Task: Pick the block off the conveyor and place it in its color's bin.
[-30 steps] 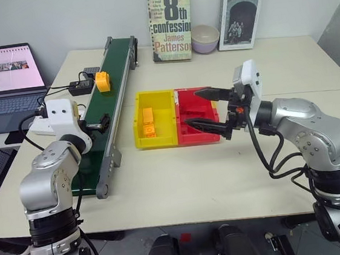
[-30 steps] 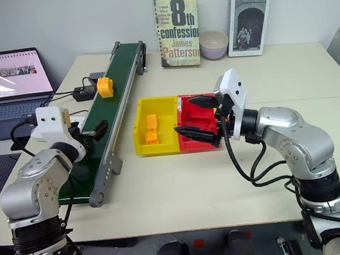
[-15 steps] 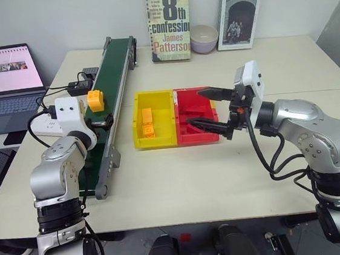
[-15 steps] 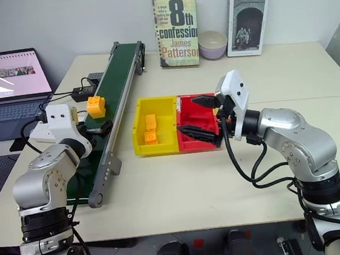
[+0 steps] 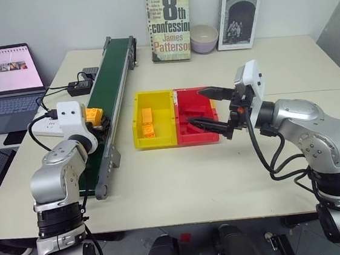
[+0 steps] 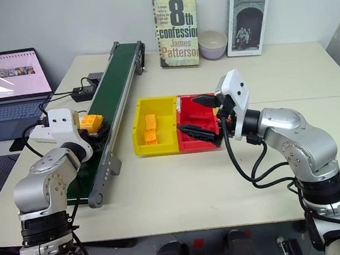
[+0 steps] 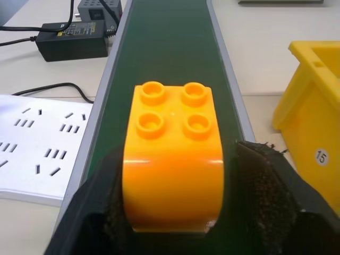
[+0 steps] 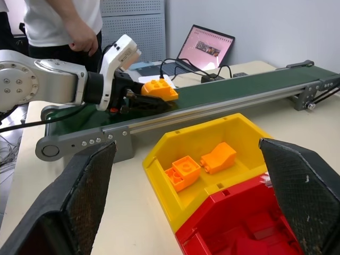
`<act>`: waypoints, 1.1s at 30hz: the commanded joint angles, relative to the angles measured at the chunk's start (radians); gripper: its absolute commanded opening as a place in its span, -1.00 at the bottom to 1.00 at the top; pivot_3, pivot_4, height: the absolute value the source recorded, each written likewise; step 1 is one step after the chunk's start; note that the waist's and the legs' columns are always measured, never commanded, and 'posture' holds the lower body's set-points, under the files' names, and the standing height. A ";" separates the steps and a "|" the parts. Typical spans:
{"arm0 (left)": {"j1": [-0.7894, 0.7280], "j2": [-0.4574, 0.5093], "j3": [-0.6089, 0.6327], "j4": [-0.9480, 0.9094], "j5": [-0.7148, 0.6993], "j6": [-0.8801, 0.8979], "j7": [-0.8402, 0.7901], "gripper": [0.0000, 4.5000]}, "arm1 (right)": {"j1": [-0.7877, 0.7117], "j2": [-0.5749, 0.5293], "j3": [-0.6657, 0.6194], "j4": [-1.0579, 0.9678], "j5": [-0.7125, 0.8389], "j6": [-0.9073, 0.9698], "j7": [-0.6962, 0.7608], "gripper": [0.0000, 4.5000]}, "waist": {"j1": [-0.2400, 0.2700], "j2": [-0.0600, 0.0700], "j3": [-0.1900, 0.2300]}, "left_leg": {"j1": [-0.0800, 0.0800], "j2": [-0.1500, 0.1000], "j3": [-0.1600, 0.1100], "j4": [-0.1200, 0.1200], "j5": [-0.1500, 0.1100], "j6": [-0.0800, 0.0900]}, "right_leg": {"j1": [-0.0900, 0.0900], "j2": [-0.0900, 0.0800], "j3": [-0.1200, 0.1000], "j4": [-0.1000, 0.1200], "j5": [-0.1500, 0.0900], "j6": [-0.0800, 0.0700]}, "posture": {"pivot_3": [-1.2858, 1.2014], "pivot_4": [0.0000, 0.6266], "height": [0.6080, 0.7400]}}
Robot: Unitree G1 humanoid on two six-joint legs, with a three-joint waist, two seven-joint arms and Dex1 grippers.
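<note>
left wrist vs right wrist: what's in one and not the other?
Left wrist alone: a "15" sticker on the yellow bin. Right wrist alone: laptop, red bin, person, two orange bricks in the yellow bin. Both: block between the left pincer fingers on the belt.

Open tabletop (image 5: 182,181) between conveyor (image 5: 108,85) and yellow bin (image 5: 138,122); red bin (image 5: 198,138) alongside.
</note>
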 commanded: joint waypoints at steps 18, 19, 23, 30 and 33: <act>-0.213 0.124 -0.092 -0.057 -0.090 0.094 -0.231 -0.31 | -0.025 -0.053 -0.041 -0.038 -0.007 -0.013 -0.011 1.00 | 0.003 0.000 0.000 | 0.000 -0.002 0.000 0.000 0.000 0.000 | 0.000 0.002 -0.001 -0.001 0.000 0.000 | 0.03 -0.52 1.00; -0.241 0.142 -0.140 -0.041 -0.095 0.082 -0.294 -0.31 | -0.018 -0.069 -0.044 -0.050 -0.013 -0.006 -0.019 1.00 | 0.003 0.000 0.000 | 0.000 -0.002 0.001 0.000 0.000 0.000 | 0.000 0.002 -0.001 -0.001 0.000 0.000 | 0.03 -0.52 1.00; -0.320 0.181 -0.291 0.054 -0.068 -0.005 -0.475 -0.31 | 0.012 -0.120 -0.037 -0.092 -0.044 0.022 -0.061 1.00 | 0.002 0.000 0.000 | -0.001 -0.002 0.002 0.000 0.000 0.000 | 0.000 0.002 -0.001 -0.002 0.000 0.000 | 0.03 -0.52 1.00; -0.446 0.113 -0.472 0.406 0.091 -0.293 -0.614 -0.16 | 0.077 -0.126 -0.057 -0.184 -0.033 0.090 -0.146 1.00 | -0.001 0.000 0.000 | -0.001 0.000 0.002 -0.001 0.000 0.000 | -0.001 0.004 -0.001 -0.001 -0.001 -0.001 | 0.03 -0.52 1.00; -0.482 0.093 -0.513 0.517 0.144 -0.383 -0.661 0.16 | 0.103 -0.119 -0.079 -0.230 -0.019 0.123 -0.186 1.00 | -0.001 0.000 0.000 | -0.001 0.000 0.002 -0.001 0.000 0.000 | -0.002 0.004 -0.001 0.000 -0.001 -0.001 | 0.03 -0.52 1.00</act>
